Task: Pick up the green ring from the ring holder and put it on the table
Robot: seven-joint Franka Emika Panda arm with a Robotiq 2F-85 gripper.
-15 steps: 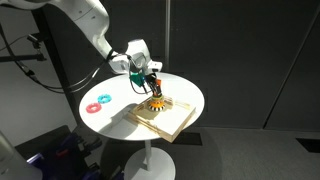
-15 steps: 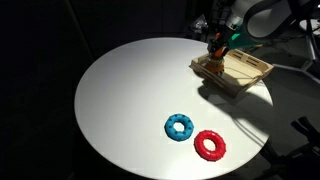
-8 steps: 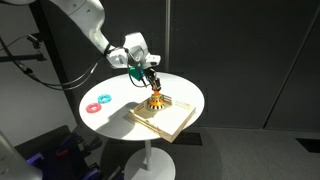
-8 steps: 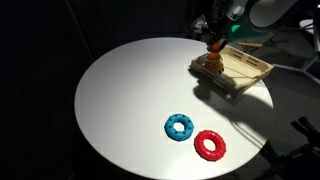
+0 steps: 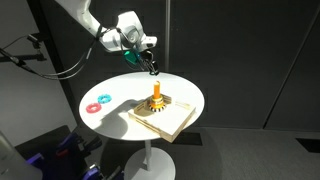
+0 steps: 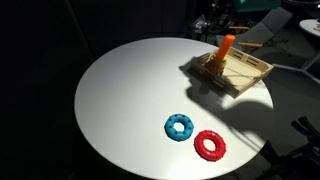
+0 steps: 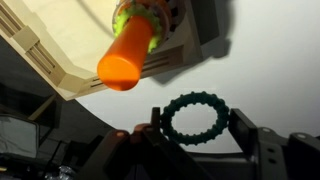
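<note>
Gripper (image 7: 198,122) clamped on green ring (image 7: 172,112), clear above ring holder (image 7: 128,60). Next, we judge: carry toward 9 o'clock, lower to bare bench (image 5: 125,90), release.

arm (image 5: 88,14): white, enters from the upper corner in an exterior view, bent and reaching down at a slant.
wrist (image 5: 128,28): white housing, tilted, with the dark tool below it.
gripper (image 5: 151,67): points downward and hangs in the air.
fingers (image 7: 246,128): in the wrist view, two dark fingers stand on either side of the green ring (image 7: 172,112), pressed against its outer edge.
</note>
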